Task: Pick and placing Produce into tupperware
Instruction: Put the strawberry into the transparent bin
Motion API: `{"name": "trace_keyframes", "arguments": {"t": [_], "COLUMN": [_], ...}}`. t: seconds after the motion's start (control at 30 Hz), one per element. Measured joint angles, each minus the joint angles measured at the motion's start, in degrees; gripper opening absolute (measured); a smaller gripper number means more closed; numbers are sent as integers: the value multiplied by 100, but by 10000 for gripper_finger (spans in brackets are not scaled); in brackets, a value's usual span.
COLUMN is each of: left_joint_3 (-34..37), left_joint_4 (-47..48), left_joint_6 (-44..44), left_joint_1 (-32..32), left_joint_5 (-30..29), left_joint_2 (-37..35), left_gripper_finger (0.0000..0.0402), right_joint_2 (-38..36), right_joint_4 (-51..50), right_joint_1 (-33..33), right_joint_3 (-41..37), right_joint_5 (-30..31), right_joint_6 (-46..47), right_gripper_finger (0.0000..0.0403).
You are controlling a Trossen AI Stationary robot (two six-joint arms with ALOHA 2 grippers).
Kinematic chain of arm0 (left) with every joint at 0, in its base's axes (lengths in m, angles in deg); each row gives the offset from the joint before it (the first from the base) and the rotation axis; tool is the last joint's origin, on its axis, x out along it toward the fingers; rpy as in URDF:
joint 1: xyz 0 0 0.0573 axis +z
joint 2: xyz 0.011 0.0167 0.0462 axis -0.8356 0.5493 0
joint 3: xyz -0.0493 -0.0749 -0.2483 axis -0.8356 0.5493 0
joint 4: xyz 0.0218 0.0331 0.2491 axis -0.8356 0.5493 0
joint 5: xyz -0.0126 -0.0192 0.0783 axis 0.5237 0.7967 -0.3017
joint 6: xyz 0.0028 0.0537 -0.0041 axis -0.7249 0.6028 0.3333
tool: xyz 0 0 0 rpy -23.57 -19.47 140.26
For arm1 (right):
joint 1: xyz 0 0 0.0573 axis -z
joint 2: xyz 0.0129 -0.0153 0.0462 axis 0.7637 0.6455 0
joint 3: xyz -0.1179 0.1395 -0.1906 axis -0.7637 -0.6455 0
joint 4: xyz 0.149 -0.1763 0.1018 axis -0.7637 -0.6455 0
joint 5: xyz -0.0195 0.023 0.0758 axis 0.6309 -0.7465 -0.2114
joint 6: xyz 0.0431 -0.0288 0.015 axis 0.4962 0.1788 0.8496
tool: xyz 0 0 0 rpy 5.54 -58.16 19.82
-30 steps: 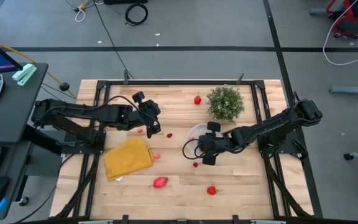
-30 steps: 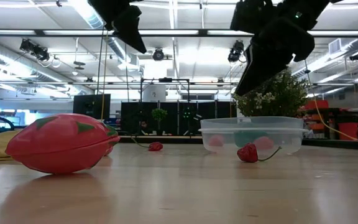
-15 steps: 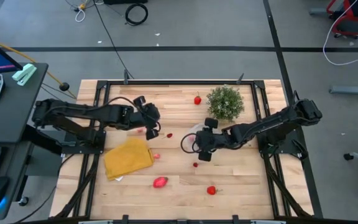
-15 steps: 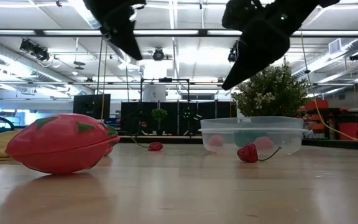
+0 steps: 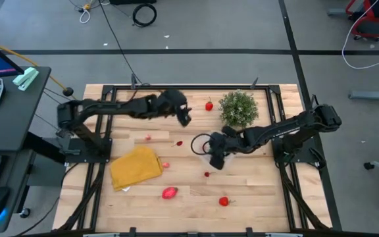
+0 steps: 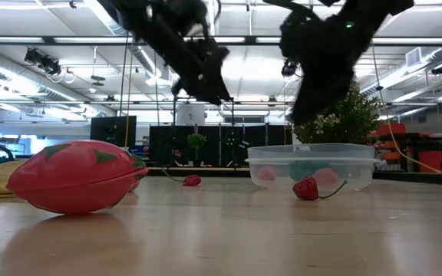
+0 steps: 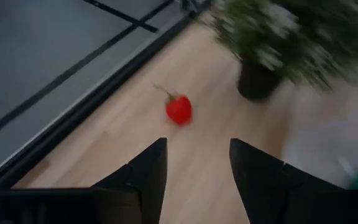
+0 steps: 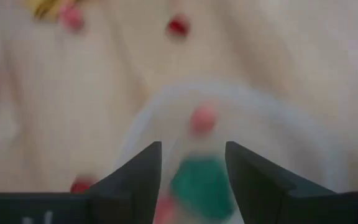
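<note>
The high view shows the right gripper (image 5: 216, 158) hanging over the round, clear plastic tupperware (image 5: 206, 143) near the middle of the wooden table (image 5: 255, 191), with the bowl mostly hidden under the dark arm. In the right wrist view its fingers (image 8: 133, 180) stand spread with nothing between them, and the bowl's rim (image 8: 278, 118) curves just ahead of the tips. Inside it, in line with the gap, lie a blurred green piece (image 8: 202, 180) and a small pink piece (image 8: 202, 118); their shapes are too smeared to give an axis.

The left gripper (image 5: 184, 117) hangs above the table's far side, just to the left of a small red strawberry-like piece (image 5: 209, 105). In the left wrist view its fingers (image 7: 143, 171) are also spread and empty; the red piece (image 7: 179, 109) lies on the wood ahead of the gap, well clear of the tips, with its thin green stem pointing away from the jaws. The bushy green potted plant (image 7: 272, 43) stands beside it.

In the low view a large red-pink pod-shaped piece (image 6: 75, 175) lies on its side, long axis level across the picture. A small red cherry (image 6: 307, 188) with a trailing stem rests just in front of the bowl's wall (image 6: 359, 172). The yellow folded cloth (image 5: 135, 166) lies on the left arm's side of the table.
</note>
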Motion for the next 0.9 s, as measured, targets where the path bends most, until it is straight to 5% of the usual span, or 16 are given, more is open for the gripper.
{"name": "trace_keyframes", "arguments": {"t": [0.23, 0.5, 0.9], "left_joint_3": [1, -110, -1384], "left_joint_4": [-1299, -3180, -1815], "left_joint_6": [-694, -1645, -1370], "left_joint_1": [934, 1172, 1076], "left_joint_5": [1284, 1992, 1873], "left_joint_2": [997, 2055, 2126], "left_gripper_finger": [173, 172, 172], "right_joint_2": [-193, -491, -1380], "right_joint_4": [-1561, -1700, -1658], "right_joint_1": [-592, -768, -769], "right_joint_3": [-2, -2, -2], "right_joint_5": [-79, 8, 825], "right_joint_6": [881, 477, 183], "right_gripper_finger": [176, 177, 174]}}
